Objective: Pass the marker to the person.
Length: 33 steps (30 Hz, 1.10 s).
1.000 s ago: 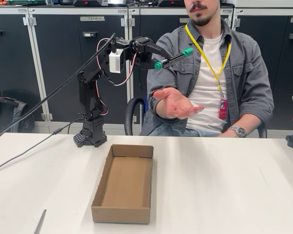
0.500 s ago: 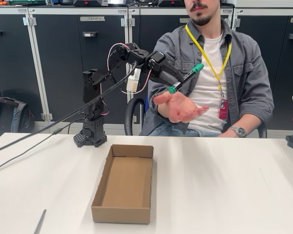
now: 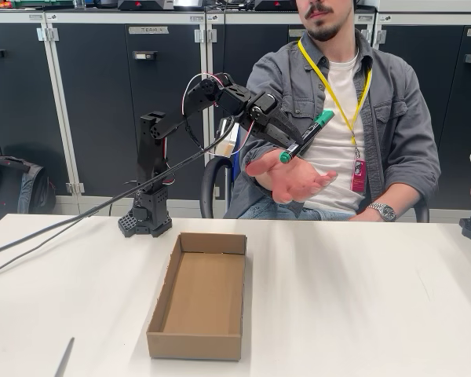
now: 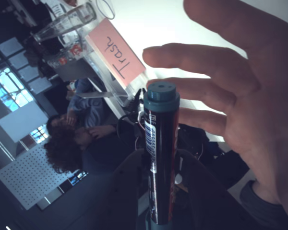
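The handover is at its delivery step: in the fixed view the black SO-100 arm reaches toward the upper middle of the frame, and its gripper (image 3: 289,141) is clamped on the barrel of the marker (image 3: 306,135), holding it just above the open, palm-up hand (image 3: 292,177) of the person (image 3: 341,118) seated behind the white table (image 3: 361,298). The marker's long axis runs diagonally, tilted well off level: the longer green cap points up and to the right toward the person's chest, and the short green end points down and to the left, hanging over the base of the palm, very close to it; whether it touches the skin cannot be told from here. In the wrist view the marker (image 4: 159,163) stands almost upright in the frame, its round green end toward the top, with the person's spread fingers (image 4: 197,57) right behind and to the right of it. The next move, as I judge it, calls for lowering the marker until it rests in the palm, then parting the jaws so the hand can take it. The cardboard tray (image 3: 161,318) in the lower middle of the fixed view has no part in this step
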{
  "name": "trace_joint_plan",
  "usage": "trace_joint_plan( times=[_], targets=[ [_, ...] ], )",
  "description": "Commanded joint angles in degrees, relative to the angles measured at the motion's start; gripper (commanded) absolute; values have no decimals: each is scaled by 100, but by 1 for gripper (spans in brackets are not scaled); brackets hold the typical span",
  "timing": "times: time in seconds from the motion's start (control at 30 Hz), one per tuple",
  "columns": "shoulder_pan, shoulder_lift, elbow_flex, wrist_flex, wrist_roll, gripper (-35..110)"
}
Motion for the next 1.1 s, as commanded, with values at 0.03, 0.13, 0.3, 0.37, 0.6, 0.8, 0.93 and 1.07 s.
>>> trace_joint_plan(
  times=[0.03,0.13,0.3,0.37,0.6,0.8,0.93,1.07],
  targets=[
    [-167,-35,-369,281,26,-5],
    [-176,-132,-439,589,-88,-5],
    [-62,-246,-448,809,-299,-5],
    [-18,-281,-448,835,-387,-5],
    [18,-325,-448,835,-694,-5],
    [18,-343,-422,844,-800,-5],
    [18,-343,-422,817,-800,-5],
    [18,-343,-431,800,-800,-5]
  ],
)
